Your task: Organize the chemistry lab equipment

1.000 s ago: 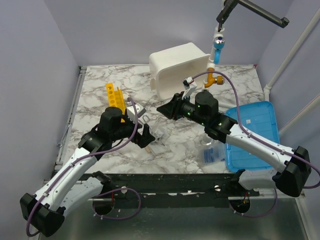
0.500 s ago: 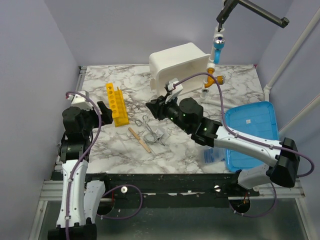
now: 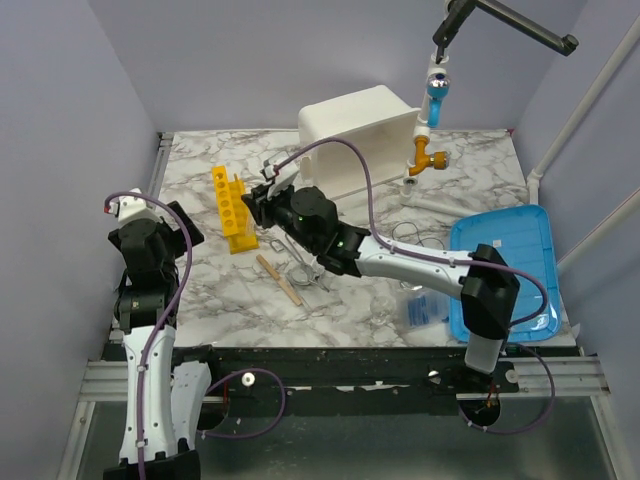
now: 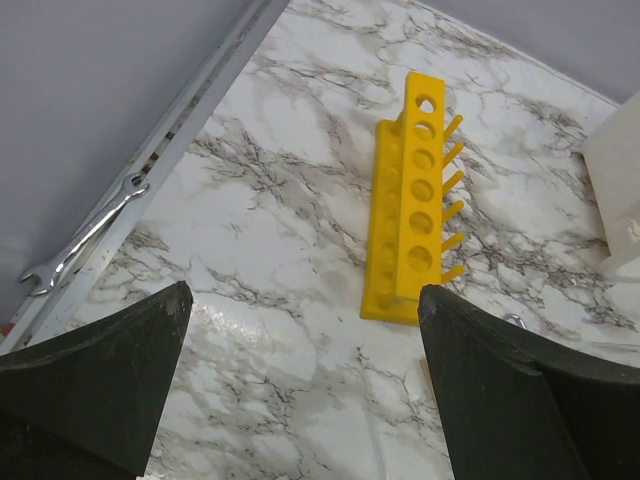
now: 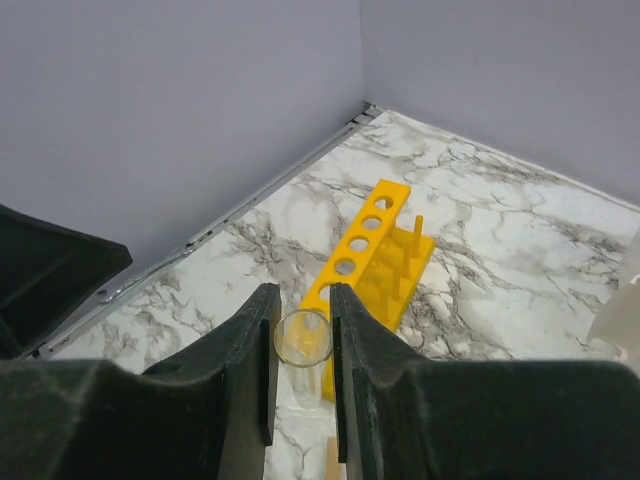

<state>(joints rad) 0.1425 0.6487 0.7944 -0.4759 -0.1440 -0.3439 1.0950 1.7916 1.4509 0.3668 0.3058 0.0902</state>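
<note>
A clear glass tube (image 5: 303,370) with a round rim is clamped in the right tool (image 5: 302,320), just beside the yellow holed rack (image 4: 405,215) at the marbled worktop's (image 4: 280,200) far left. The tube's lower end shows between the dark fingers. The left tool (image 4: 305,292) gapes apart.

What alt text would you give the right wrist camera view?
The right gripper pinches a clear glass tube between its fingers, seen down its open mouth. Just beyond sits a yellow holed tube rack on the marble table, by purple walls.
</note>
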